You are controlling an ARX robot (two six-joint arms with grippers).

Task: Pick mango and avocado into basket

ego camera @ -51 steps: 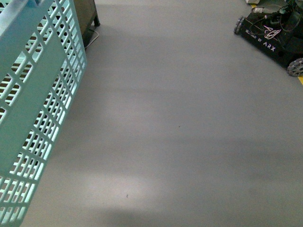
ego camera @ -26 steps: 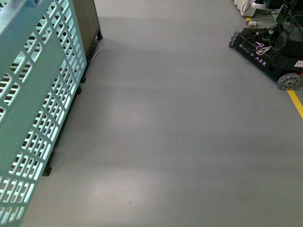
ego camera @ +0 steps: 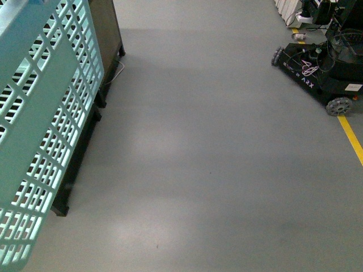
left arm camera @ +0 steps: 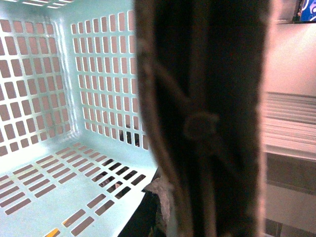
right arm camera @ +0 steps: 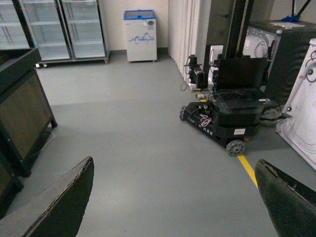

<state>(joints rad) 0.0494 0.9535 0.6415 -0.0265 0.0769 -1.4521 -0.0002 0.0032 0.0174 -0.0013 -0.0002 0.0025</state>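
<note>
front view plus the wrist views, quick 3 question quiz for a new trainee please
1. True or false: the right gripper holds a mango.
2. In the front view, the basket sits: A left, B centre, C right?
3. Fill in: the floor line beside the wheeled ARX base is ____.
Key: 1 false, its jaws are open and empty. 2 A. 3 yellow.

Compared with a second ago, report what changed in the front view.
The whole view has shifted. The black wheeled ARX base now sits lower in the picture, more of the yellow floor line is visible, and more of the dark cabinet beside the basket shows. The basket stays at the left edge.
</note>
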